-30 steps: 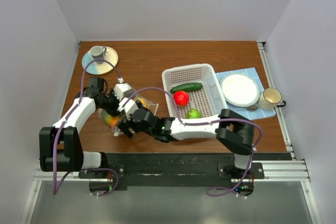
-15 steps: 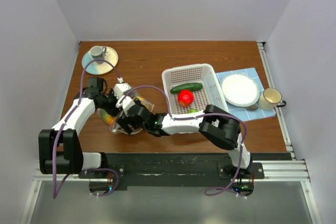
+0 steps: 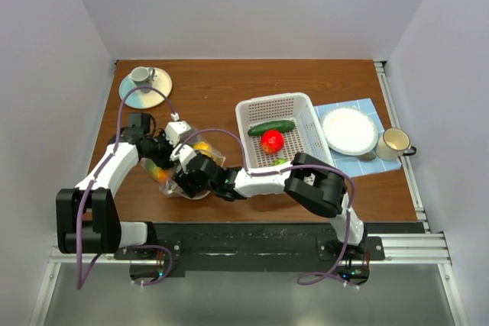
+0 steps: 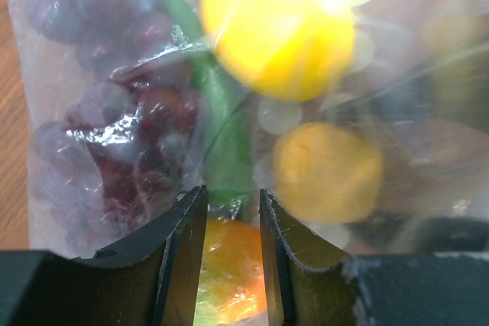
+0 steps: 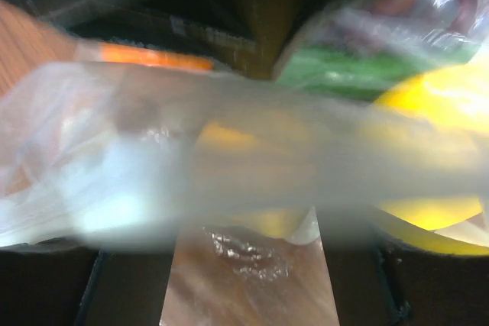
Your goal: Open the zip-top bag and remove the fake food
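Observation:
The clear zip-top bag (image 3: 170,185) lies at the table's front left, and my two grippers meet at it. Through its film I see purple grapes (image 4: 114,112), a yellow lemon (image 4: 279,32) and an orange piece (image 4: 328,173) of the fake food. My left gripper (image 4: 232,192) (image 3: 160,156) is part open at the bag, and an orange fruit (image 4: 229,265) in the plastic fills the gap between its jaws. My right gripper (image 5: 248,223) (image 3: 187,173) is open at the bag's near side. Blurred film lies across its fingertips, with glinting plastic over the wood between them.
A white basket (image 3: 304,116) at centre right holds a cucumber (image 3: 271,127), a red fruit (image 3: 271,141) and a green one half hidden by my right arm. A white plate (image 3: 349,130) on a blue cloth and a mug (image 3: 393,143) stand to the right. A cup on a saucer (image 3: 143,78) stands back left.
My right gripper has come down at the bag and its jaws have narrowed somewhat; the right elbow has swung left. The left gripper stays in place.

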Controlling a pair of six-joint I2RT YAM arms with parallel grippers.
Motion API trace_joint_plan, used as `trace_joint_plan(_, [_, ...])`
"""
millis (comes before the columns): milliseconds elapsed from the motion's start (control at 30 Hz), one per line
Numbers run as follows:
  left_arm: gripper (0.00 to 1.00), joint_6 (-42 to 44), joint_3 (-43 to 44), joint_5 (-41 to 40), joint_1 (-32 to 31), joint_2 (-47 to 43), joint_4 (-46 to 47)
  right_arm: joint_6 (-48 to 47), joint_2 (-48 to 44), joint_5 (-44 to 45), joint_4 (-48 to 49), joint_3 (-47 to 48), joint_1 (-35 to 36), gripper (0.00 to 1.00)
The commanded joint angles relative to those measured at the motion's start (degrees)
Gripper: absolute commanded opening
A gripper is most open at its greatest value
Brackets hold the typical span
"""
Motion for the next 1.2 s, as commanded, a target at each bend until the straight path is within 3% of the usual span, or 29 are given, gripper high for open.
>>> trace_joint_plan(0, [0.38,0.39,0.25,0.56,-0.14,-1.15,0.18,1.35,-0.74,-0.73,1.33,-2.05,-0.24,0.64])
trace_joint_plan(133, [0.38,0.56,0.51,0.39,-0.14,-1.15,0.01,1.35,-1.0,-0.91,1.32,-2.57,-0.24,0.54])
trace_joint_plan(233, [0.38,0.39,0.6,0.47,-0.14,-1.15,-0.08,1.53,-2.05,-0.38,2.29,-3.72,-0.33,0.52])
trace_joint_plan(467, [0.38,0.21,0.78,0.82,-0.14,-1.41,-0.52,1.53,-0.48,0.94,2.82,-1.09,-0.24,0.65])
trace_joint_plan(600, [0.37,0.56,0.25,0.48,-0.14,-1.59,-0.61,0.47,-0.82,1.03,4.32,-0.9,-0.24,0.3])
trace_joint_plan(800, [0.37,0.39,0.6,0.56,-0.14,-0.54,0.09,0.65,-12.06,3.74,6.07,-9.95,-0.15,0.26])
trace_joint_plan(900, [0.36,0.13,1.39,1.0,-0.14,1.04,0.53,0.3,-21.98,5.15,5.46,-15.83,-0.24,0.26])
trace_joint_plan(1067, [0.35,-0.49,2.8,1.35,-0.14,3.33,0.62,-0.76,-38.93,11.21,2.39,-23.75,-0.24,0.27])
trace_joint_plan(1167, [0.34,-1.01,3.41,1.97,-0.14,3.24,0.89,-1.72,-43.62,16.48,0.98,-26.39,-0.76,0.27])
